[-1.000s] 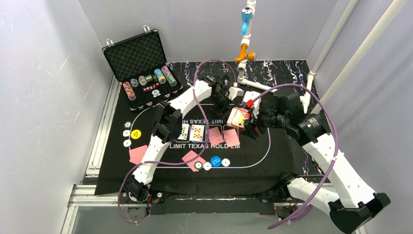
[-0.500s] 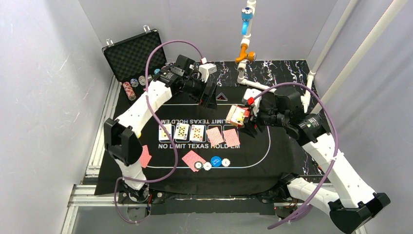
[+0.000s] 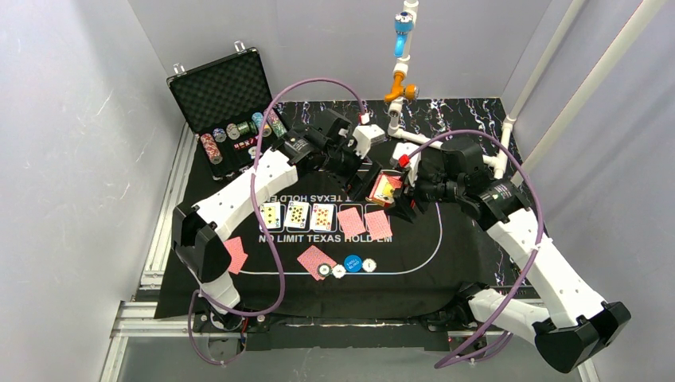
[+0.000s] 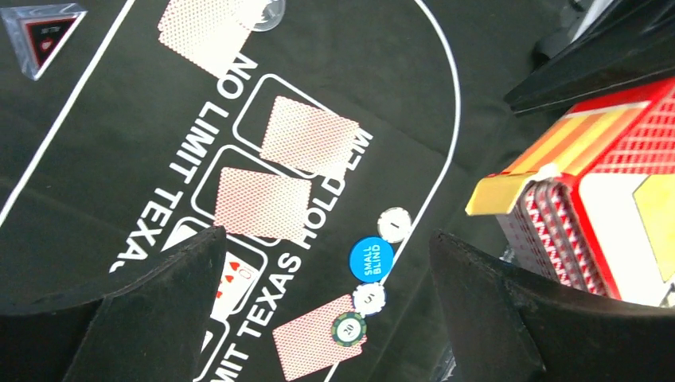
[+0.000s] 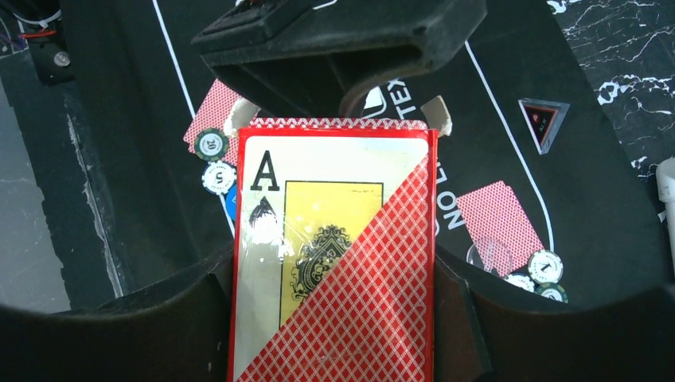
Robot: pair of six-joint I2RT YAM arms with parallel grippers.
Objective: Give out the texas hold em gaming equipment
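**A:** Holding the deck (image 5: 334, 223) is the right gripper (image 5: 333, 318). Its jaws are clamped on the sides of the red box, which is raised off the black mat (image 3: 458, 247) with its open flap turned toward the other arm.

**B:** And the left gripper (image 4: 326, 247)?

**A:** Spread wide, grasping nothing, hovering just beside the deck's open end.

**B:** What could go wrong?

**A:** My guess is that those wide jaws pinch several cards at once, or catch the flap and shove the box askew in the right grip. A half-drawn card could flutter down anywhere.

**B:** What lies around the deck?

**A:** Just beside it, toward the arm bases, is a row of five cards (image 3: 322, 216) — three face up, two face down. Farther from the deck on that side are a blue button (image 3: 353, 263), white buttons, and a striped chip (image 3: 325, 270) at the corner of a red-backed card (image 3: 313, 259). Well apart from the deck stands the open case (image 3: 227, 91) with chip stacks.

**B:** Anything in the way?

**A:** Nothing between the jaws and the deck, as far as I can see. The left arm's purple cable (image 3: 317, 79) does loop down past the end of the row farthest from the deck.
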